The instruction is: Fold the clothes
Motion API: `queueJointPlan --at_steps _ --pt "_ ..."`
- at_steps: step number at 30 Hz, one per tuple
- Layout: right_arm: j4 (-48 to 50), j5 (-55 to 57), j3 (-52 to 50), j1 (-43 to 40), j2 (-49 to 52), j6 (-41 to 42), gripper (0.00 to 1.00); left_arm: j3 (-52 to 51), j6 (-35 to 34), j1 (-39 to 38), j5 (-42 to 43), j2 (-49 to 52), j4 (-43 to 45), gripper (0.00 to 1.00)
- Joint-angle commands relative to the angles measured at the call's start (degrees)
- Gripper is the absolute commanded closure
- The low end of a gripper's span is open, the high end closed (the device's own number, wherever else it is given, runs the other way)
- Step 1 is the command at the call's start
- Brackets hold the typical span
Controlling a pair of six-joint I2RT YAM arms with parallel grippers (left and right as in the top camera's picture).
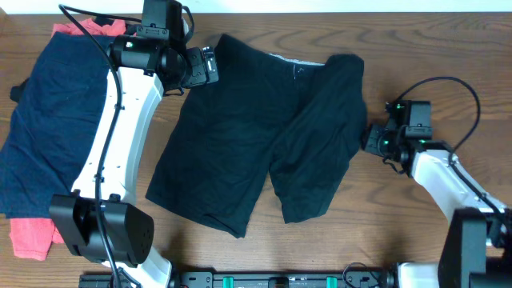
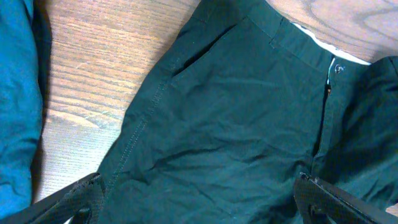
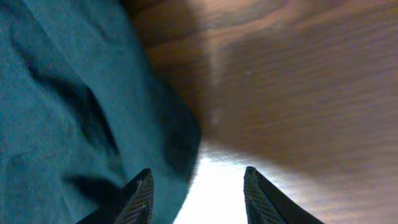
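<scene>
Black shorts (image 1: 264,136) lie spread on the wooden table, waistband at the back, legs toward the front. The pale grey waistband lining (image 1: 288,61) shows at the top edge. My left gripper (image 1: 210,66) is open beside the shorts' back left waist corner; in the left wrist view its fingers (image 2: 198,198) straddle the dark fabric (image 2: 236,118). My right gripper (image 1: 370,138) is open at the shorts' right edge; in the right wrist view its fingers (image 3: 198,186) frame the fabric's edge (image 3: 74,106) and bare table.
Navy shorts (image 1: 48,120) lie at the left over a coral-red piece (image 1: 32,238), which also shows at the back left (image 1: 84,28). The left arm (image 1: 120,136) crosses between the navy and black shorts. Bare wood (image 1: 432,48) lies at the right.
</scene>
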Motion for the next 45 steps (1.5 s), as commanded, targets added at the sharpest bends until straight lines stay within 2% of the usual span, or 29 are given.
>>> queueJointPlan --at_steps 1,6,9,20,24,29,34,39,45 --pt "2.05 -1.22 -0.28 1.57 2.12 1.03 0.54 -0.52 1.14 0.04 -0.44 0.68 -0.44 0.02" --pt "6.51 -1.22 -0.28 2.60 5.49 1.27 0.55 -0.52 1.16 0.04 -0.46 0.68 -0.39 0.02" --pt "7.98 -1.16 -0.28 2.82 7.10 2.14 0.59 -0.52 1.16 0.04 -0.46 0.68 -0.42 0.02" --pt "5.25 0.48 0.35 2.75 7.78 2.08 0.99 -0.52 1.16 0.04 -0.46 0.68 -0.50 0.02" --pt "-6.80 0.52 5.75 1.33 3.10 -0.28 0.99 -0.52 1.16 0.04 -0.46 0.68 -0.50 0.02" --pt "-33.03 3.08 22.69 -0.87 -2.03 -5.25 0.99 -0.52 1.16 0.04 -0.46 0.68 -0.50 0.02" --pt "-49.16 4.55 35.47 -0.37 -1.92 -6.78 0.99 -0.50 1.16 0.04 -0.46 0.68 -0.50 0.02" --pt "-54.82 4.52 37.22 1.46 -1.62 -6.73 0.93 -0.52 1.16 0.04 -0.46 0.68 -0.55 0.02" --pt "-54.01 6.01 37.22 5.09 3.28 -6.69 0.88 -0.52 1.16 0.04 -0.46 0.68 -0.55 0.02"
